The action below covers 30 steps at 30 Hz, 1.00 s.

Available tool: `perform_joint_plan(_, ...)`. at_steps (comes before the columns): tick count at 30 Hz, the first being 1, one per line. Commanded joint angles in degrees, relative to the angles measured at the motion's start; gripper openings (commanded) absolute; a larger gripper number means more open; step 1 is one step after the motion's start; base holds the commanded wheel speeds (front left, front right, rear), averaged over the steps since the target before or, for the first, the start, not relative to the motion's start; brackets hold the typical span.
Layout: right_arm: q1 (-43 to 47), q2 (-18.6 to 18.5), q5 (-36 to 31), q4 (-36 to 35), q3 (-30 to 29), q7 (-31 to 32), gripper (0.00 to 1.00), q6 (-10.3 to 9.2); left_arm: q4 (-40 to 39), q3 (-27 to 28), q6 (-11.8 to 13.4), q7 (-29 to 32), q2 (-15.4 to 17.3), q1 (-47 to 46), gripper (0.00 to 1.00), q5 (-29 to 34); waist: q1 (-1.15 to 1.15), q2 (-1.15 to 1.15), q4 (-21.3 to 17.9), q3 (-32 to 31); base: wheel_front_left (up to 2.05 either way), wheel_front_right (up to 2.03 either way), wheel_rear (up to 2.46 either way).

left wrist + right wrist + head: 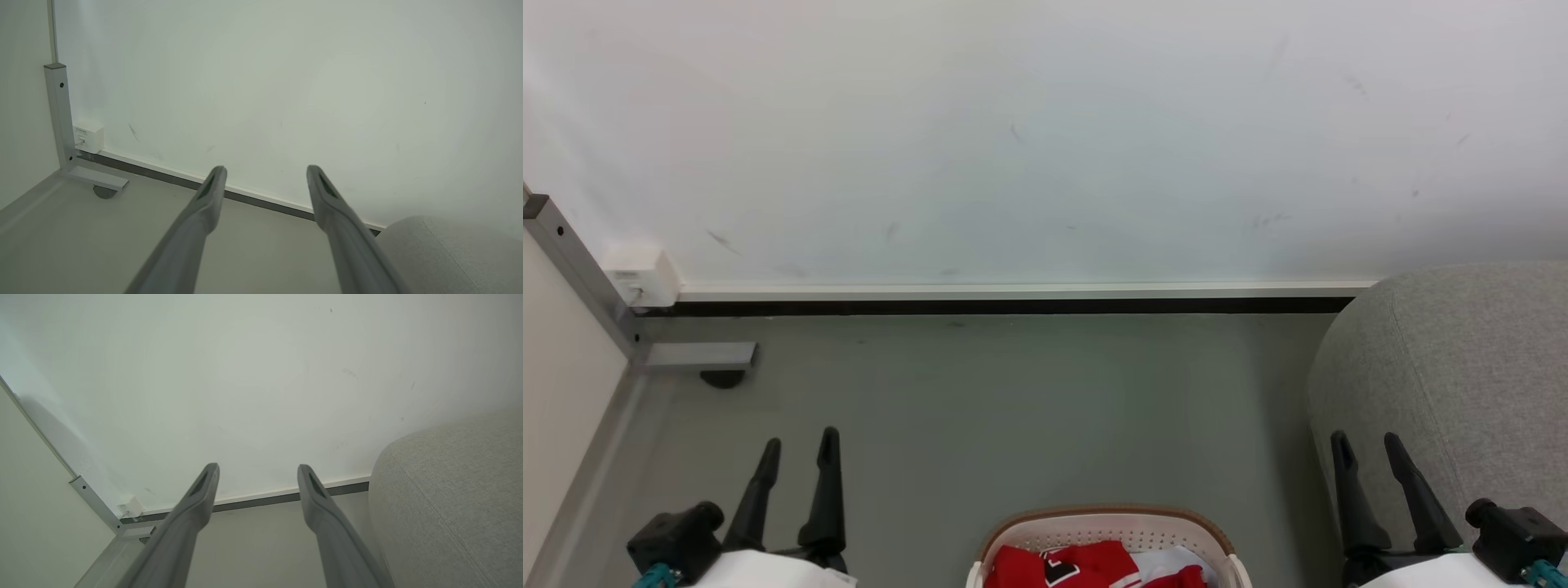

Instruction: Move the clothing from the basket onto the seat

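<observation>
Above grey floor [1013, 408], left gripper [800, 441] and right gripper [1365, 438]: jaws apart, holding nothing.

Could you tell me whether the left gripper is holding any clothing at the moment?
No, the left gripper is open and empty, while the clothing lies in the basket.

Scuffed white wall [1045, 122], grey floor [980, 408], metal partition post [582, 269] left.
</observation>
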Motion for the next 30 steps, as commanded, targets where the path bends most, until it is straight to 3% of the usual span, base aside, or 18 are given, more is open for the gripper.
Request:
perform_joint_plan(1, -1.29, 0.08, -1.79, 0.2, -0.18, -0.41, 1.0, -0.08, -0.71, -0.21, 0.24, -0.62, 0.56, 0.25, 1.0, 1.63, 0.0, 0.0, 0.01, 0.04, 0.0, 0.0, 0.0)
perform_joint_plan(30, -1.99, 1.46, -15.58, 2.06, 0.01, -2.31, 1.0, -0.1, -0.42, -1.7, -0.01, -4.18, 1.34, 0.48, 1.0, 14.78, 0.0, 0.0, -0.51, 0.24, 0.0, 0.0, 0.0)
